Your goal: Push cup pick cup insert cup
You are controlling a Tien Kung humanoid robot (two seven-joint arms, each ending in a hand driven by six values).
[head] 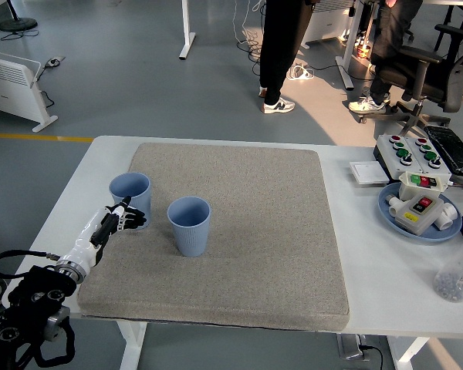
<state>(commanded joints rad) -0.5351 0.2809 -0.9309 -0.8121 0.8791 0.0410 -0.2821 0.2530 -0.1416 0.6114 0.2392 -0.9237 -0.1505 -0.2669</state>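
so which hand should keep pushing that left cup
Left. The left hand is already at the left cup by the mat's left edge; no right hand is in view.

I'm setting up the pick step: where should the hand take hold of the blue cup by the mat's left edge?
Grip the left cup around its side wall, below the rim, coming in from the left. It stands upright and open-topped, the left hand is already at its near-left side, and the other cup stands apart to its right, leaving room for fingers.

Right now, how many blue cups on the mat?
2. The left cup stands near the mat's left edge, with the left robot hand against its near side. The second cup stands just right of it. None looks hidden.
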